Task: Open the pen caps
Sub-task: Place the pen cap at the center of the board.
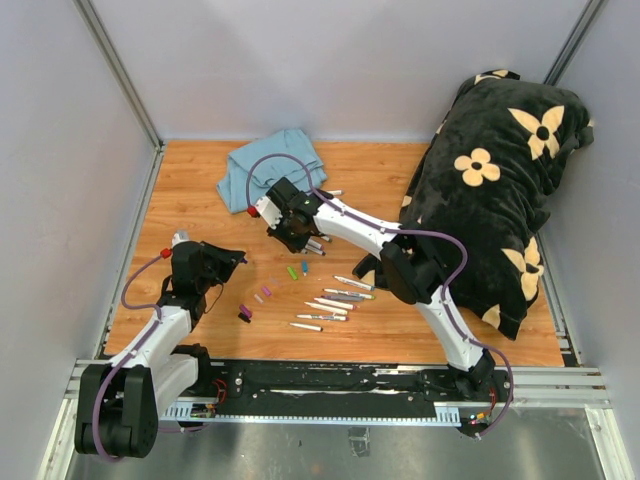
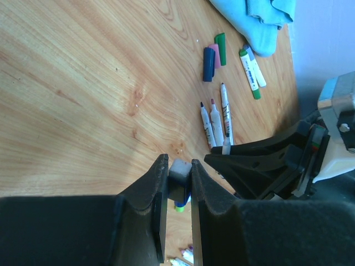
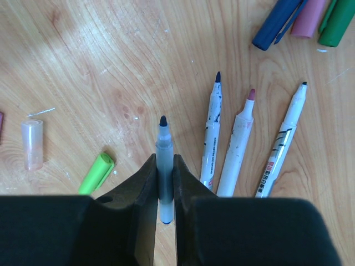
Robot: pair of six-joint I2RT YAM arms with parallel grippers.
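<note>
Two claws are each pinching something: the right claw (image 3: 164,160) is gripping a dark-tipped marker (image 3: 163,138) by its barrel, bare tip pointing away. The left claw (image 2: 178,163) is squeezing a small pale piece (image 2: 178,170), probably a cap, though I cannot tell for sure. Loose caps are lying on the table (image 3: 83,55): a blue cap (image 3: 274,27), pink cap (image 3: 309,16) and green cap (image 3: 337,22) bunched together. A lime cap (image 3: 95,173) and a pale see-through cap (image 3: 32,143) are lying nearer the claw. Three bare-tipped markers (image 3: 238,141) are resting just beside the held one. This pen looks opened, so the work is sitting between pulls. Next, both claws are likely needing to release their loads, then go for the two markers (image 2: 250,72) near the blue cloth (image 2: 255,16), one of which seems to be wearing a green cap.
</note>
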